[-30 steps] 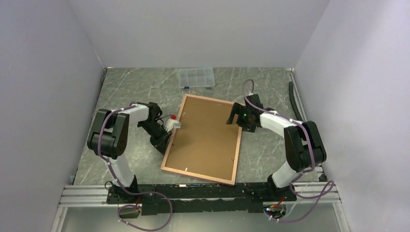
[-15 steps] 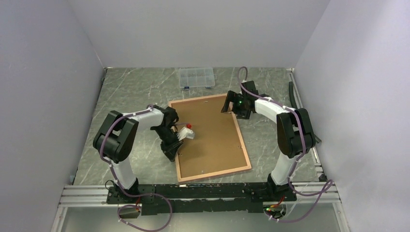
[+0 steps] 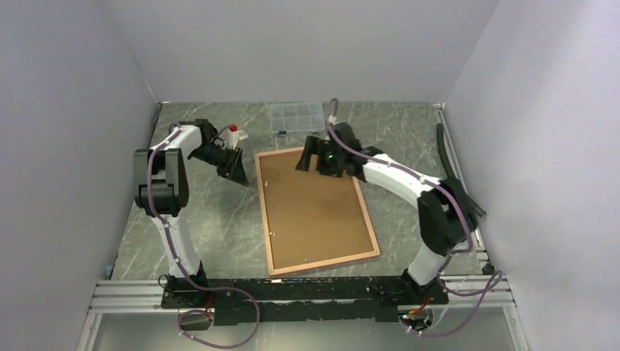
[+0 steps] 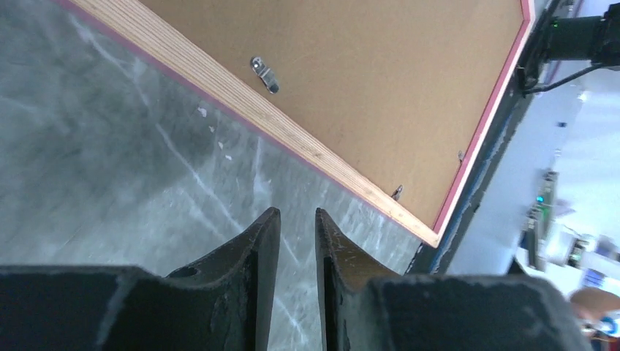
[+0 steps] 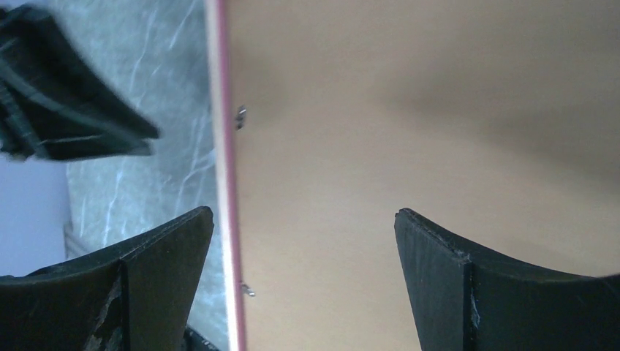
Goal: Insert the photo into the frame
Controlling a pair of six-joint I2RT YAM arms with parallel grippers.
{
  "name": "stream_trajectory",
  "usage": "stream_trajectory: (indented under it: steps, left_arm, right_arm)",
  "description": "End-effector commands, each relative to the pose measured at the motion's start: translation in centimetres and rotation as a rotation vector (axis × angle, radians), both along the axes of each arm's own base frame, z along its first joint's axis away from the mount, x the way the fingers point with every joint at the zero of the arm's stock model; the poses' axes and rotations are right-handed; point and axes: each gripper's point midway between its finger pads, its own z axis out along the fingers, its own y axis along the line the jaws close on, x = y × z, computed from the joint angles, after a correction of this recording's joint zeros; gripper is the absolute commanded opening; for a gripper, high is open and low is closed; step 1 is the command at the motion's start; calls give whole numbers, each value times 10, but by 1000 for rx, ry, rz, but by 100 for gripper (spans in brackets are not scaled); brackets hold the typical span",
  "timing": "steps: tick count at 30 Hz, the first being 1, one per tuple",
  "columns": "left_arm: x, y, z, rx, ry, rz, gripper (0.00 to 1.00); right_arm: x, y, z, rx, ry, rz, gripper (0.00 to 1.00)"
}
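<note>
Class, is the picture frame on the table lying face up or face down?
Face down. The frame lies flat with its brown backing board upward, and a metal clip shows on that side.

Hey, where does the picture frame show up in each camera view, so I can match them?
Top external: the frame lies back-up at the centre.
Left wrist: it slants across the top.
Right wrist: it fills most of the picture.
Shared landmark: its pink edge.
</note>
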Motion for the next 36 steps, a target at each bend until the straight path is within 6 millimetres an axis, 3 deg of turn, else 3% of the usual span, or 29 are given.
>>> stream_trajectory:
  steps: [1,7,12,26,36]
  left_arm:
    - [-6,-22,-19,-88,178,68,30]
    - [-6,-31,-31,-155,242,110,28]
    - [-5,-34,-38,-174,267,121,26]
    - [-6,-35,-54,-178,294,130,24]
    - [-7,-34,-54,-168,284,131,23]
  right_arm:
    - [-3,62,-3,93,10,69,98]
    - [-11,121,-23,154,53,158,96]
    - [-11,150,-36,194,86,184,94]
    - [1,182,-63,267,156,202,89]
    - [-1,186,-68,298,184,207,87]
